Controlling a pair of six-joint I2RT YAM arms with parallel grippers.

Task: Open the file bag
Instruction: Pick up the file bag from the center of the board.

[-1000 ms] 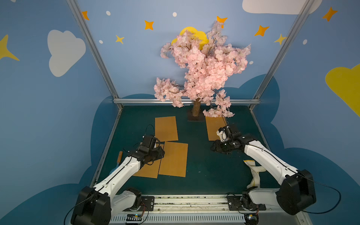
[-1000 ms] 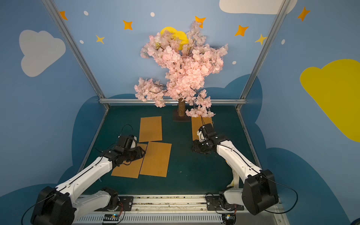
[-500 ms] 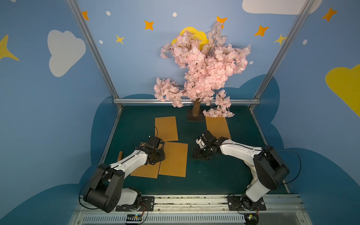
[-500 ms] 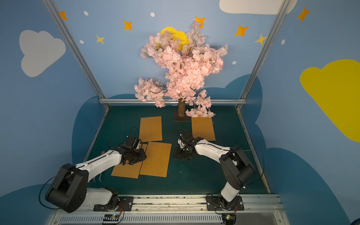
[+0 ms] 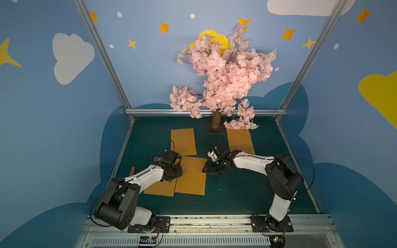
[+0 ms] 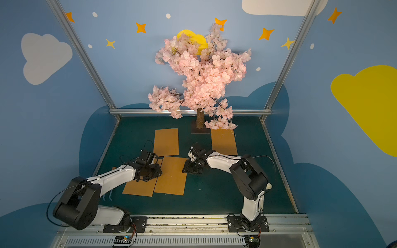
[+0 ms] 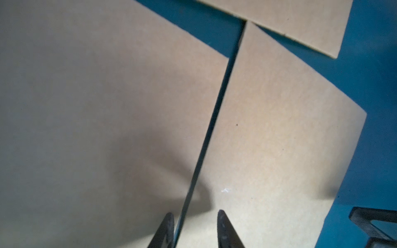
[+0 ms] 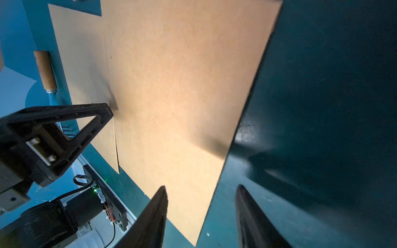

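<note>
The dark green table [image 5: 247, 193] fills the lower middle of both top views. A pink blossom tree [image 5: 223, 81] stands at its far edge, rising into the upper centre of the frame.

The white left arm [image 5: 146, 175] reaches in from the lower left and the right arm [image 5: 253, 163] from the lower right. Both wrists bend down toward the middle of the table.

The file bag [image 5: 191, 178], flat and brown, lies just below the centre of the frame. Its left edge lies close beside a second brown sheet [image 5: 159, 189]. A third sheet [image 5: 183, 141] lies just above it, and a fourth sheet [image 5: 239, 139] lies to the upper right, by the foot of the tree. No flap or clasp can be made out on any of them.

In the left wrist view the left claw [image 7: 195, 229] has a narrow gap between its tips. It straddles the seam where the file bag meets the second sheet and holds nothing.

In the right wrist view the right claw [image 8: 202, 216] stands wider apart. It sits over the bag's right edge, also with nothing in it.

A small wooden-handled tool [image 5: 132, 170] lies at the table's left edge.
</note>
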